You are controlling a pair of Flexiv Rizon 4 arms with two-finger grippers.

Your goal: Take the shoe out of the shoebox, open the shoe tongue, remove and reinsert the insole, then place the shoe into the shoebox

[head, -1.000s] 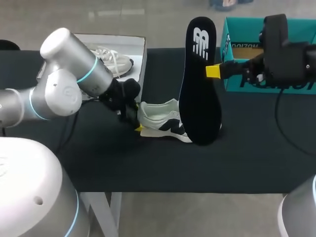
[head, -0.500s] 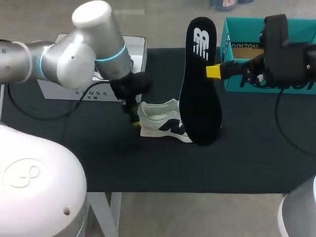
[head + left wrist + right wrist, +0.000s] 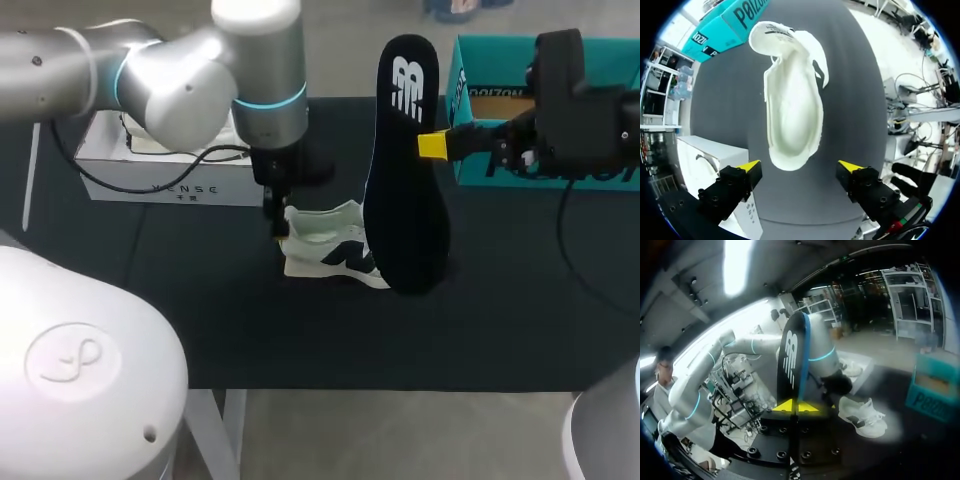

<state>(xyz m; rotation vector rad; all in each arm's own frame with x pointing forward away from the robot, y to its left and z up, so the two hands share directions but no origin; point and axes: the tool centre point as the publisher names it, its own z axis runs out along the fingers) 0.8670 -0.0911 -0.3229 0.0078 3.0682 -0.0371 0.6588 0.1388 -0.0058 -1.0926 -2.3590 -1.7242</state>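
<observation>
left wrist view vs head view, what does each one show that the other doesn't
Only the left wrist view looks straight down into the shoe: its white inside is bare, and the left end effector is open, with a yellow tip on either side of the heel, not touching. Only the head view shows the black insole standing upright, gripped by the right end effector. Both show the shoe, the teal shoebox and the white box.

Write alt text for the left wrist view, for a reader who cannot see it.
The left hand, fingers wide open, hangs over the heel of a white shoe lying on the dark table, its opening toward the camera. A teal box stands beyond the toe, and a white box sits beside one finger.
</observation>
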